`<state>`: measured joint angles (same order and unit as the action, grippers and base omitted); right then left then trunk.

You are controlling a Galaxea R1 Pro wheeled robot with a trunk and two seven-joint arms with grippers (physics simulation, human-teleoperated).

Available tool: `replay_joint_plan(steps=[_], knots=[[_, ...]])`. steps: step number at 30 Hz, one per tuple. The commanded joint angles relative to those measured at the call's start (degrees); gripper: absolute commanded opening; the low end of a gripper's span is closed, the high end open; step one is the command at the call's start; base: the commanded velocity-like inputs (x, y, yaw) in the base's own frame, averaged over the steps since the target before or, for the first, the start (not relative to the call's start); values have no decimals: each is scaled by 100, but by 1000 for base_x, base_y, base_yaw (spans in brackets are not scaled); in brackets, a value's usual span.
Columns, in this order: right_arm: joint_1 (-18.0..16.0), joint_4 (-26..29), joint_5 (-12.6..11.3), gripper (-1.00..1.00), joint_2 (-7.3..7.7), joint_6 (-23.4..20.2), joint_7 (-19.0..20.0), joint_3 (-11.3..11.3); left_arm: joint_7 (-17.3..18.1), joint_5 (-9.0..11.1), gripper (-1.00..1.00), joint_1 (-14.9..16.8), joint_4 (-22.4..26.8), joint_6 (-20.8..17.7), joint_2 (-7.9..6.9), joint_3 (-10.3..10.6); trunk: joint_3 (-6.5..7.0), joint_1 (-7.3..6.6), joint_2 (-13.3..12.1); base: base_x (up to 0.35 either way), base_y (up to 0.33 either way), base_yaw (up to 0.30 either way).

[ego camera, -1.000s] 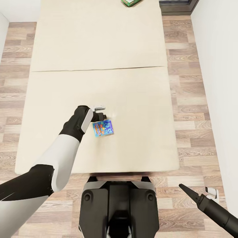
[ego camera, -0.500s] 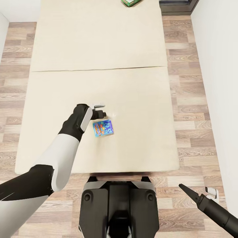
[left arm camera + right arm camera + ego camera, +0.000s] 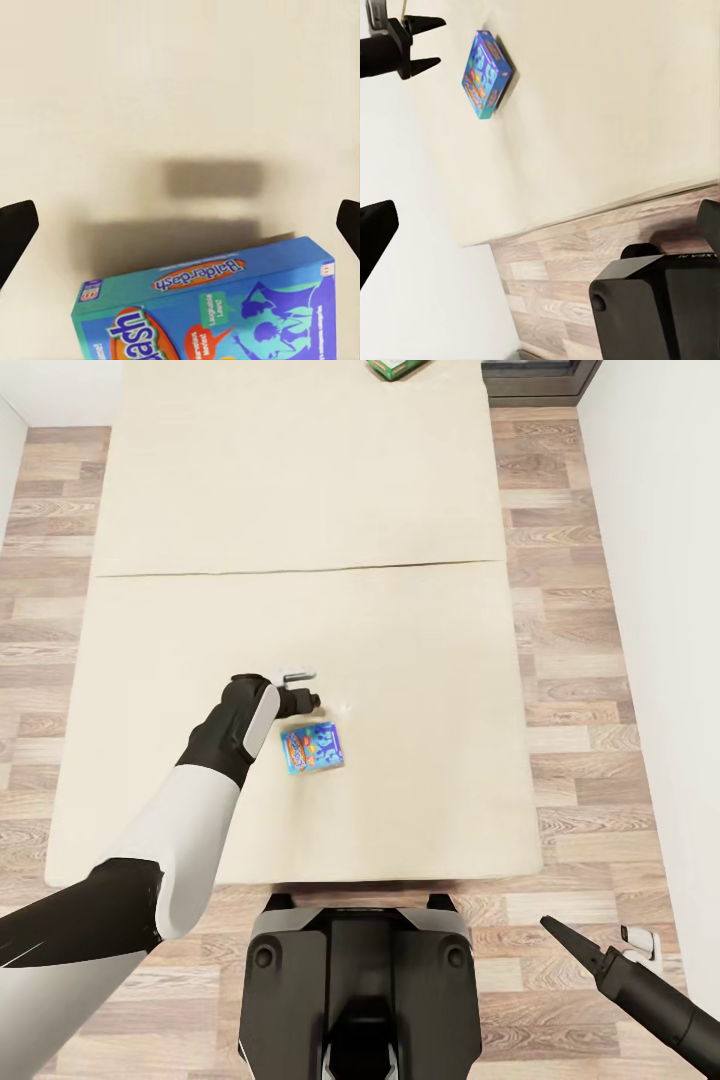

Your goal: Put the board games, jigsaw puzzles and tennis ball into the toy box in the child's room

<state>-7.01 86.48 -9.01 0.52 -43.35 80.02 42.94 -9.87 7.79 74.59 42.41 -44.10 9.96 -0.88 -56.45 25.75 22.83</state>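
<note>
We looked down over the bed (image 3: 300, 490), a cream-beige mattress with a thin seam line across it, set on a wood plank floor (image 3: 580, 690). A mostly blue board game (image 3: 312, 747) lay flat on the near half of the mattress, its lid up and the box slightly skewed to the bed's edges. In the left wrist view we read "Balderdash" on that box (image 3: 217, 315), with shadows on the mattress just beyond it.

Our left gripper (image 3: 304, 693) hung over the bed just beyond the blue box, on its far side and a little to its left, not touching it. From the right wrist view we saw the left gripper (image 3: 426, 43) with its fingers (image 3: 429, 23) spread apart and nothing between them.

Our right gripper (image 3: 560, 934) sat low over the floor beside the robot's base (image 3: 355, 990), well apart from the bed's things; we could not tell whether its fingers were released or clenched.

At the far edge of the bed a second, green-topped box (image 3: 395, 368) was partly cut off by the frame. A white wall (image 3: 660, 560) ran along the right side.
</note>
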Motion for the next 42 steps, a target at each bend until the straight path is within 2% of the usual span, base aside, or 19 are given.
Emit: replay_joint_plan(steps=[1, 18, 42], knots=[[-2, 1, -12, 100, 0, -52, 13, 4, -46, 62, 100, 2, 1, -10, 3, -9, -6, 3, 9, 0, 0, 0], [-2, 1, -18, 100, 0, -65, -1, 12, -51, 57, 100, 3, -117, 187, 3, -9, -10, 3, 9, 0, 0, 0], [7, 1, -13, 100, 3, -77, -6, 12, -51, 55, 100, -3, -181, 205, 3, -5, -124, 3, 9, 0, 0, 0]])
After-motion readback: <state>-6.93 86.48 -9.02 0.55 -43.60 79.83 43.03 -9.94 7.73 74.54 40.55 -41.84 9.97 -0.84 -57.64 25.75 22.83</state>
